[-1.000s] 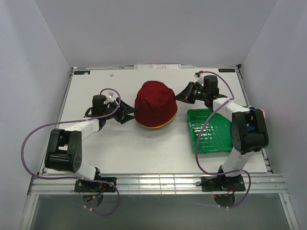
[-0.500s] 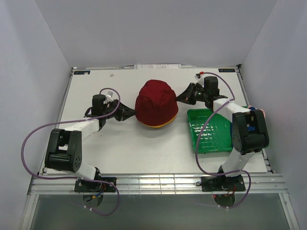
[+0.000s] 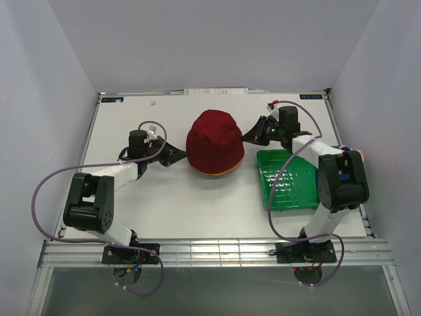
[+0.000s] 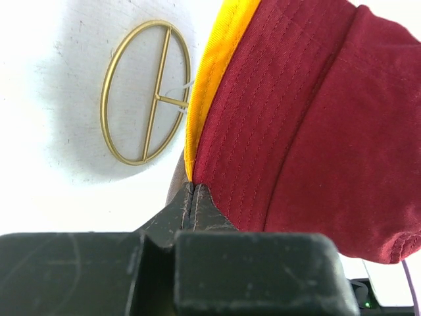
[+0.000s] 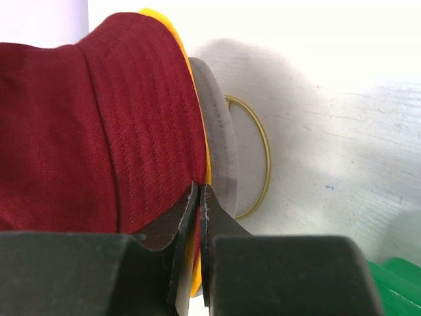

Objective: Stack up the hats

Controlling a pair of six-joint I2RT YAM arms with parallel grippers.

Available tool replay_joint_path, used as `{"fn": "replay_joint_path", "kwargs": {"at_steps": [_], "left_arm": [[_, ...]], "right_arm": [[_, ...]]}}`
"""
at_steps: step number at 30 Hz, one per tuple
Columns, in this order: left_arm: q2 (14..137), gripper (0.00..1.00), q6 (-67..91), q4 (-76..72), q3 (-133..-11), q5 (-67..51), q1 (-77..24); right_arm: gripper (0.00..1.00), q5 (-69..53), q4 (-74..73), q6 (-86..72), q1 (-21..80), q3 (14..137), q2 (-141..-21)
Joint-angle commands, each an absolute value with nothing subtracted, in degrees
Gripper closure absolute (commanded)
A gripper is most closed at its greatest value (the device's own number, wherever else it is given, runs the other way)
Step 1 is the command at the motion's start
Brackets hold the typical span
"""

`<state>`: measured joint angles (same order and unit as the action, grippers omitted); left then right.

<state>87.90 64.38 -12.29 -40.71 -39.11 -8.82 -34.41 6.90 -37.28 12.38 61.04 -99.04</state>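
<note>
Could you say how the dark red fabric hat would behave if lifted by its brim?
The dark red fabric bucket hat probably flops: stitched cloth, thin enough to pinch between the left fingers. Likely light; it may drag the yellow fabric hat beneath.

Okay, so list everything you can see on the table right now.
red hat: one, dark red, top of pile, centre.
yellow hat: one, yellow, under it, brim showing.
grey hat: one, grey, under the yellow.
stand: one, gold wire, base ring beneath the hats.
tray: one, green, right of pile.
pink thing: one, mostly hidden behind right arm.
table: one, white.
left gripper: black, shut on red hat's brim, left side.
right gripper: black, shut on its brim, right side.
</note>
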Motion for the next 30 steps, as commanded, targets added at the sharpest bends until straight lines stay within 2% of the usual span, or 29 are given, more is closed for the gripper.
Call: {"fn": "replay_joint_path", "kwargs": {"at_steps": [1, 23, 25, 26, 30], "left_arm": [[88.6, 1.0, 63.8, -13.4, -39.8, -37.6, -9.1], [89.8, 1.0, 59.8, -9.5, -40.9, -36.4, -9.2], [89.0, 0.94, 58.0, -6.8, -43.7, -35.4, -9.2], [88.5, 0.88, 56.4, -4.6, -44.6, -35.2, -9.2], [86.3, 0.79, 53.5, -0.5, -48.8, -33.8, -9.2]], "right_arm": [[0.92, -30.2, 0.5, -33.2, 12.2, 62.0, -98.9], [0.92, -27.5, -6.0, -28.8, 12.2, 65.5, -102.0], [0.92, -27.4, -6.8, -28.7, 12.2, 66.5, -101.6], [0.92, -27.3, -7.6, -28.5, 12.2, 67.1, -101.2], [0.92, -27.0, -9.3, -28.4, 12.2, 69.8, -100.5]]}}
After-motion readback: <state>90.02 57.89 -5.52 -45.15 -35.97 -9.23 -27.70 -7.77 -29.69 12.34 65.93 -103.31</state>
